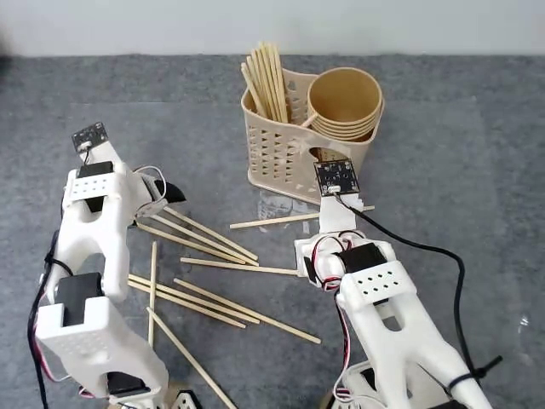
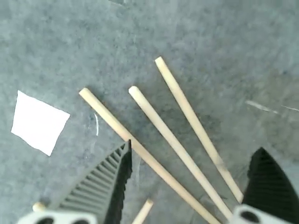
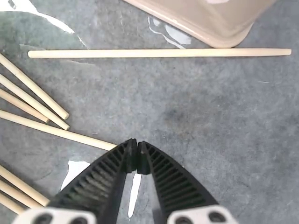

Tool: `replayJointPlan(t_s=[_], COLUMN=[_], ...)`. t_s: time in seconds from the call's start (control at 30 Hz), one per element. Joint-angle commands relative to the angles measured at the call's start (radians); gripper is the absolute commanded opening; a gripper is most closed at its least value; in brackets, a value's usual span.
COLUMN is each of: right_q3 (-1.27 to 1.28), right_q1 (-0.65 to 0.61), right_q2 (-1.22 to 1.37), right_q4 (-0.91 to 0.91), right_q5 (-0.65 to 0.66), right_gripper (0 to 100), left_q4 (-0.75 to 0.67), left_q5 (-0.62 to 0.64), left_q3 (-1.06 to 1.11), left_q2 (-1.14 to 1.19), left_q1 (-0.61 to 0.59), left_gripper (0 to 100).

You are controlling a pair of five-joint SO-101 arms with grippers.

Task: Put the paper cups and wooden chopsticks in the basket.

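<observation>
On the left of the table [image 1: 477, 170], the left gripper [image 2: 194, 149] is held wide open and empty over three loose chopsticks [image 2: 163, 131]; further right, the right gripper [image 3: 137, 144] is seen pinched shut on nothing near the basket [image 1: 277, 162], where paper cups [image 1: 345, 98] are stacked

Chopsticks [image 3: 159, 53]: pale bare wood, smooth, matt.
Basket [image 1: 277, 162]: beige plastic, slight sheen.
Cups [image 1: 345, 98]: tan paper, matt.
Tabletop [image 1: 477, 187]: grey cloth, felt-like, rough, matt.
Left claw [image 2: 195, 147], right claw [image 3: 137, 142]: black plastic, ribbed, matt.
Arm shells [image 1: 383, 285]: white plastic, smooth.
</observation>
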Motion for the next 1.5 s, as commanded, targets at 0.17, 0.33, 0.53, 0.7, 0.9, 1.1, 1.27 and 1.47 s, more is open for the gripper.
replayJointPlan(t_s=[0.17,0.33,0.53,0.7,0.9,1.1,1.27,1.47], right_q3=[-0.005,-0.005,-0.005,-0.005,-0.005,-0.005,-0.005,-0.005], right_q1=[0.005,0.005,0.005,0.005,0.005,0.005,0.005,0.005], right_q2=[-0.022,-0.022,-0.022,-0.022,-0.022,-0.022,-0.022,-0.022], right_q4=[-0.019,-0.019,-0.019,-0.019,-0.019,-0.019,-0.018,-0.018], right_q5=[-0.006,-0.006,-0.006,-0.006,-0.006,-0.006,-0.006,-0.006], right_gripper=[0.9,0.9,0.9,0.9,0.9,0.9,0.9,0.9], left_q4=[0.052,0.160,0.239,0.417,0.644,0.632,0.571,0.506], left_q5=[0.011,0.009,0.011,0.011,0.008,0.003,0.009,0.011], left_q3=[-0.217,-0.364,-0.499,-0.653,-0.800,-0.680,-0.650,-0.656], left_q2=[0.172,0.284,0.315,0.252,0.213,0.244,0.308,0.462], left_q1=[-0.009,-0.014,-0.020,-0.012,-0.012,-0.021,-0.021,-0.021], left_gripper=[30,23,12,12,12,25,34,30])
